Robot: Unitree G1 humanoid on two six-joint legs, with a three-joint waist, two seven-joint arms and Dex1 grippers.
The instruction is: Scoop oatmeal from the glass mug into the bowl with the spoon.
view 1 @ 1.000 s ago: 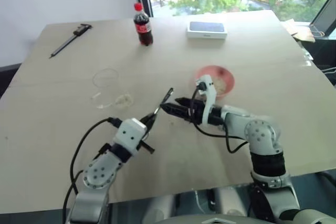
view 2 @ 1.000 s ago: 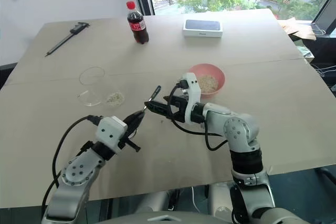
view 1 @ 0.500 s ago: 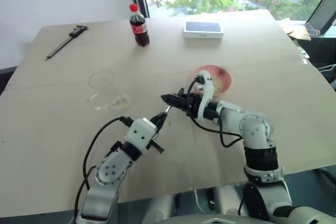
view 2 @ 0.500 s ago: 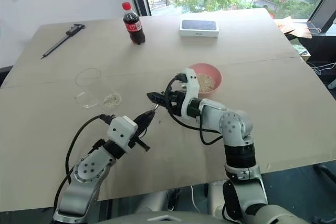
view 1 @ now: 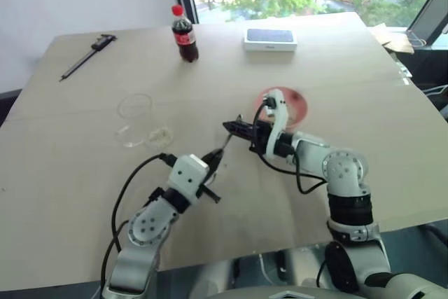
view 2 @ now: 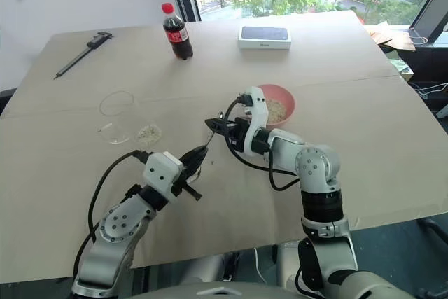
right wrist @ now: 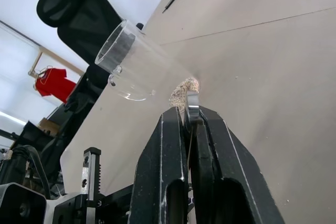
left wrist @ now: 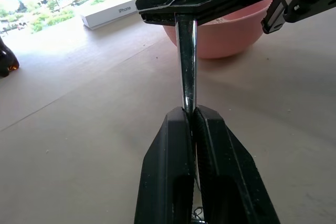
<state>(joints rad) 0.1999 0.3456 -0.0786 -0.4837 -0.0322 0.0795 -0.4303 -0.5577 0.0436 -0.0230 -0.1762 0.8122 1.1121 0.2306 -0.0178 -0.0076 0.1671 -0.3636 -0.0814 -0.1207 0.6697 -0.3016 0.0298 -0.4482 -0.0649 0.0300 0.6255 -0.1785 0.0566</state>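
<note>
Both end effectors (left [view 2: 199,152], right [view 2: 213,124]) pinch the spoon [left wrist: 186,66], its bowl apparently hidden.

Both hands meet mid-table, the left hand [view 2: 198,157] and right hand [view 2: 212,124] clamped on one slim silver metal spoon [left wrist: 186,64], barring the middle of the pale wooden table [view 2: 364,138]. The small round pink bowl [view 2: 281,94] stands just behind the right arm. The clear glass mug [view 2: 116,106] stands upright nearer the left edge, pale oatmeal flakes [view 2: 148,131] inside it. The near edge lies open.
</note>
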